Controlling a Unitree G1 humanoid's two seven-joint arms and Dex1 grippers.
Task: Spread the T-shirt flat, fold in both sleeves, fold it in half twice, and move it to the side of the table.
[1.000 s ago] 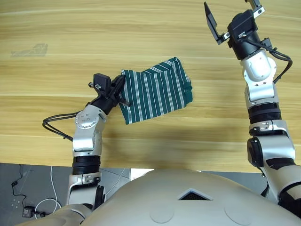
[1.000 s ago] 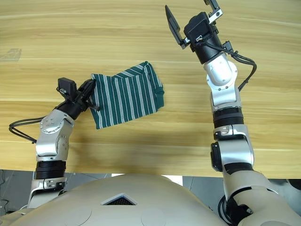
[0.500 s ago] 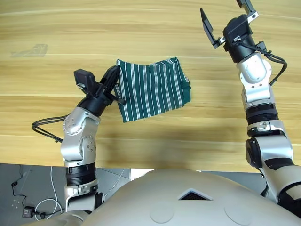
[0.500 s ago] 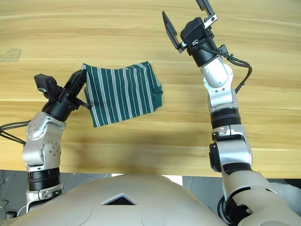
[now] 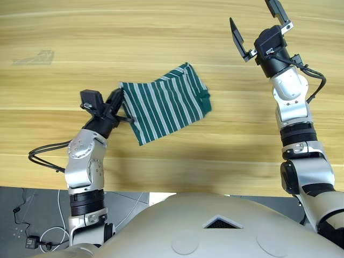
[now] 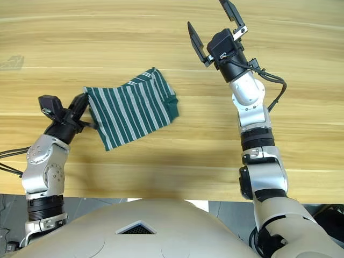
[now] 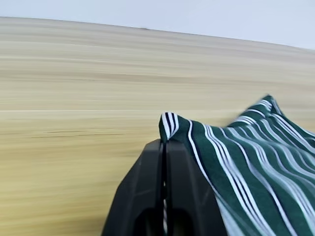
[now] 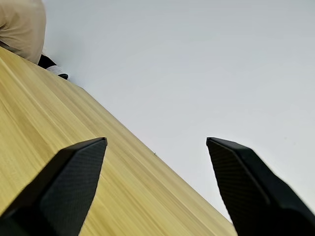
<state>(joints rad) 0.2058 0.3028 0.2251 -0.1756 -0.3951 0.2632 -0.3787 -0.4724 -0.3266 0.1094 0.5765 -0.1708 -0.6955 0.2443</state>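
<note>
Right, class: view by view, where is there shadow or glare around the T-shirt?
Left eye view: faint soft shadow on the table by the T-shirt's near edge, no glare. Left wrist view: left claw dark, table evenly lit. Right wrist view: right claw dark against bright wall.

No legible writing anywhere.

A faint grey mark (image 5: pixel 33 57) lies on the wooden table (image 5: pixel 161 32) towards its far left part, too pale and blurred to tell whether it holds letters or a sign. The visible cloth of the T-shirt (image 5: pixel 164 105) carries plain white stripes on green, with nothing on it that can be read.
</note>
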